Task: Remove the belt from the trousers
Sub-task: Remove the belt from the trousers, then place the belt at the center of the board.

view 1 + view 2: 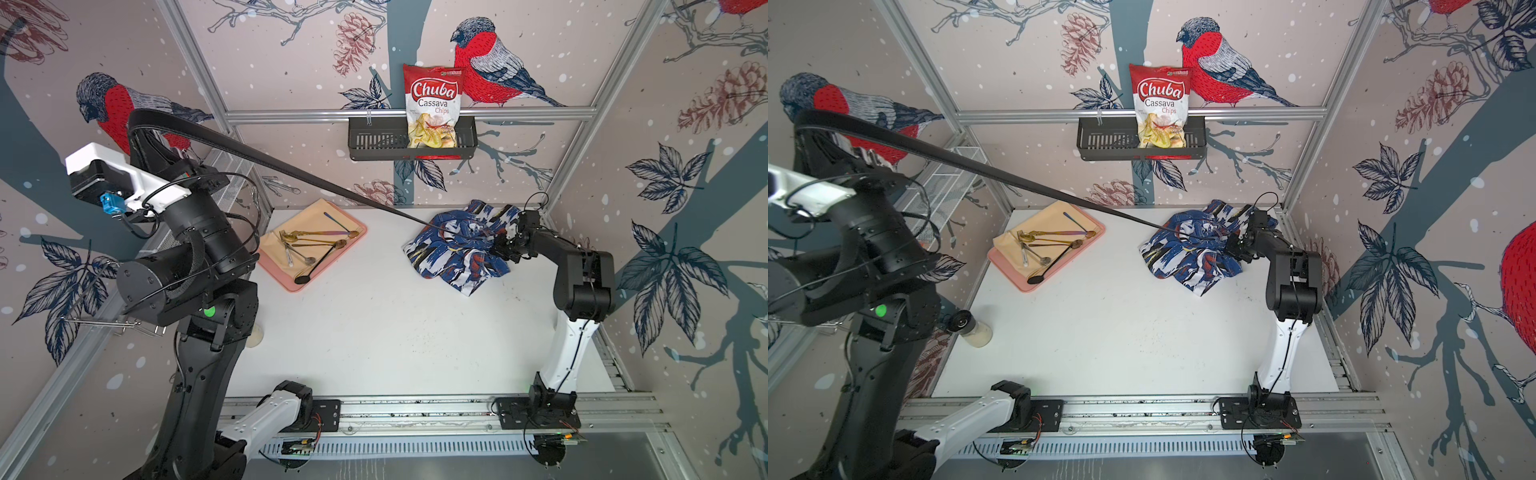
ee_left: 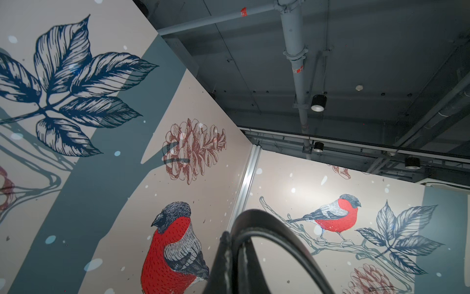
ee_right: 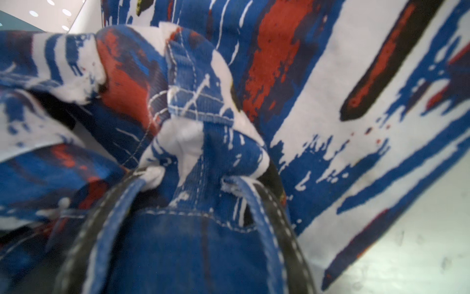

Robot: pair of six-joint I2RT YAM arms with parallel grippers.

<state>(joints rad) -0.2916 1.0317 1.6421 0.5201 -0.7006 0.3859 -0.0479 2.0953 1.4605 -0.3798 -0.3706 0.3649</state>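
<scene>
Lying crumpled on the white table (image 1: 374, 324), trousers (image 1: 453, 253) pinched by closed right claw (image 1: 500, 249)

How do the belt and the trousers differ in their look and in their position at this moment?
The belt is a narrow, plain black strap; the trousers are a wide cloth printed blue, white and red.
The belt is stretched in the air, from the raised left gripper down to the trousers; the trousers lie crumpled on the table.
Both are soft, and each is held by one gripper.
</scene>
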